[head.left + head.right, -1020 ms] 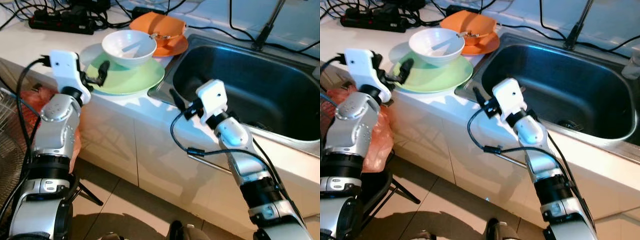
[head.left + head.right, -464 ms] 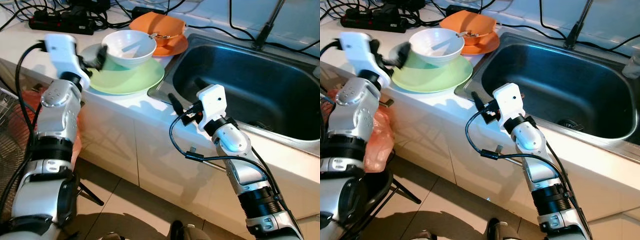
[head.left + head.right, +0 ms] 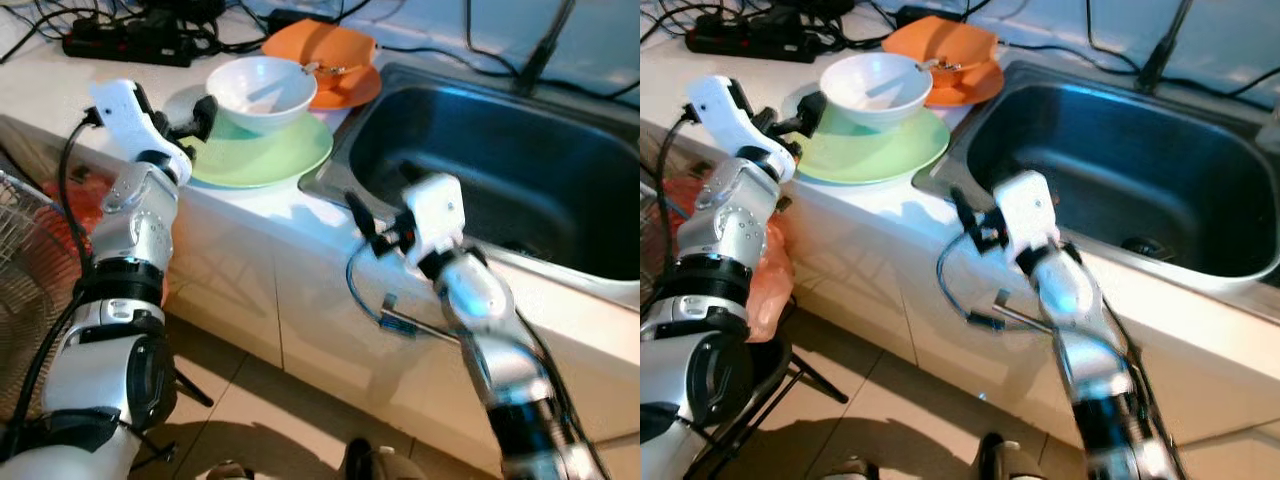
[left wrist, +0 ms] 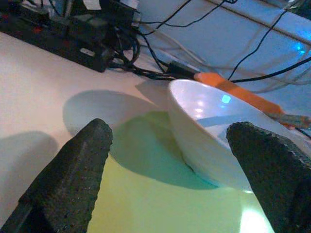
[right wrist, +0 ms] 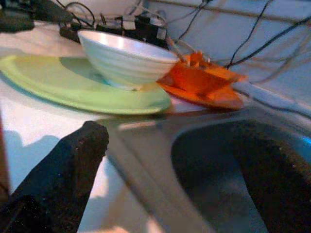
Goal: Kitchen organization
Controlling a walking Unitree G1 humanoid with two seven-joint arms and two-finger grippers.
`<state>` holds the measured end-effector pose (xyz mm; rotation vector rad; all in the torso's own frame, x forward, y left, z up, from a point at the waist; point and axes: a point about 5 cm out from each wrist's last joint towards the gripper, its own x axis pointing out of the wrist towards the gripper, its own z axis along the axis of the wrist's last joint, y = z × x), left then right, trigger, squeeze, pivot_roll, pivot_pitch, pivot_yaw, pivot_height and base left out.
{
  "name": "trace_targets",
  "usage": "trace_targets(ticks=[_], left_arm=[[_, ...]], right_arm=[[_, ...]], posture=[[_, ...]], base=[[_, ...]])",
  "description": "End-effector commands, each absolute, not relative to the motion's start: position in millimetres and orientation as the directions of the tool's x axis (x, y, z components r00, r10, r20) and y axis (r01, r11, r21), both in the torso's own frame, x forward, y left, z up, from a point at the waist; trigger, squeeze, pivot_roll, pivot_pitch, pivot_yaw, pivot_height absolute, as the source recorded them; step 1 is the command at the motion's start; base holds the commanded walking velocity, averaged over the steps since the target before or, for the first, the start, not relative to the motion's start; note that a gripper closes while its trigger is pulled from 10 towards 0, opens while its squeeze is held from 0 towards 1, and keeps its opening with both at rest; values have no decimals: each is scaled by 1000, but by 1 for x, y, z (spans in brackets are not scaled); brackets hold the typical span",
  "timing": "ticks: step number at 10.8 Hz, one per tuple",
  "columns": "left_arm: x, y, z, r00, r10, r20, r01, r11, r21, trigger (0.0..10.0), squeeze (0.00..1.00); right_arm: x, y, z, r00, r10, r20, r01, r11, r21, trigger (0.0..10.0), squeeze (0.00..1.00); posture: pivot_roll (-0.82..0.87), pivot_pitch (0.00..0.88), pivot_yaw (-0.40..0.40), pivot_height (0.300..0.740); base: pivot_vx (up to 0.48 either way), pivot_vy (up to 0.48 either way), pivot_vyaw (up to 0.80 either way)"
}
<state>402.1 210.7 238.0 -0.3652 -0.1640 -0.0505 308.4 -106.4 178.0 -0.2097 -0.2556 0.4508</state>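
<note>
At the upper left of the head view, the left hand (image 3: 198, 113) is spread wide at the edge of the green plate (image 3: 262, 158) on the table (image 3: 60, 85). The white bowl (image 3: 260, 93) stands on this plate, upper centre. It looks hard, smooth and breakable, so a grip over its rim seems safest. Further right, the right hand (image 3: 362, 215) is open wide near the sink (image 3: 520, 185) corner.

Left arm raised at the left, elbow bent, forearm upright; left hand (image 3: 200, 112) points far-right with fingers (image 4: 73, 174) spread apart. Right arm reaches forward from the near right (outline blurred); right hand (image 3: 362, 215) points far-left, fingers (image 5: 63, 170) parted, holding nothing.
</note>
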Motion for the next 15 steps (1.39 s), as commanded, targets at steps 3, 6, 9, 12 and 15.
trace_targets(ticks=[3,6,9,12,15], left_arm=[[405,195,250,975,-92,204,162,921,-356,10000,0],[391,205,257,956,32,291,75,935,-347,10000,0],[354,192,273,884,24,467,73,980,-187,10000,0],[324,168,270,860,16,509,59,990,-131,10000,0],[323,158,274,857,-11,516,82,990,-115,10000,0]], right_arm=[[302,-101,182,861,460,216,-417,883,-216,10000,0],[308,-95,193,851,459,256,-422,887,-188,10000,0],[319,-102,203,850,441,288,-395,895,-206,10000,0],[329,-107,210,862,400,311,-362,916,-175,10000,0],[335,-108,214,860,390,330,-350,920,-174,10000,0]], posture=[[-23,211,11,740],[-15,185,3,740],[11,113,-13,740],[29,64,-13,740],[28,32,-12,740]], base=[[0,0,0],[0,0,0],[0,0,0],[0,0,-533],[0,0,-800]])
